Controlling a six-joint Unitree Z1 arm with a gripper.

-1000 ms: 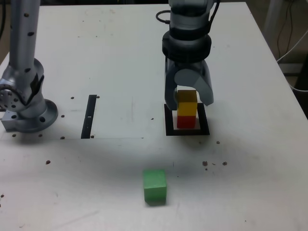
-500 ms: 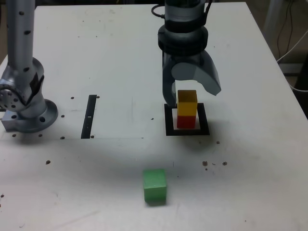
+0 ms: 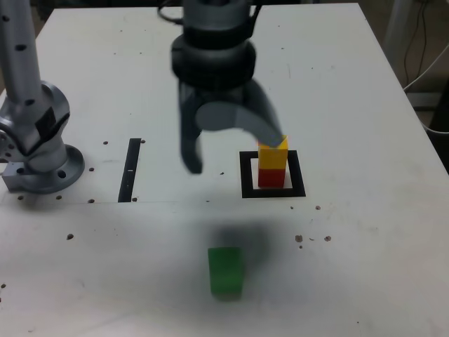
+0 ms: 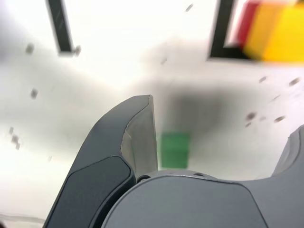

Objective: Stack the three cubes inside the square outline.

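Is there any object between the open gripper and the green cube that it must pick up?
No, nothing visible. The gripper hangs open above bare table, and the green cube lies alone in front of it. The yellow-on-red stack in the square outline stands off to the exterior view's right.

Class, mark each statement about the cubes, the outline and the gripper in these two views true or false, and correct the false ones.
1. The yellow cube sits on the red cube. True.
2. The green cube lies inside the square outline. False: it lies on the table, nearer the camera than the outline.
3. The gripper is open and empty. True.
4. The gripper grips the yellow cube. False: it holds nothing.
5. All three cubes are stacked. False: only two are.
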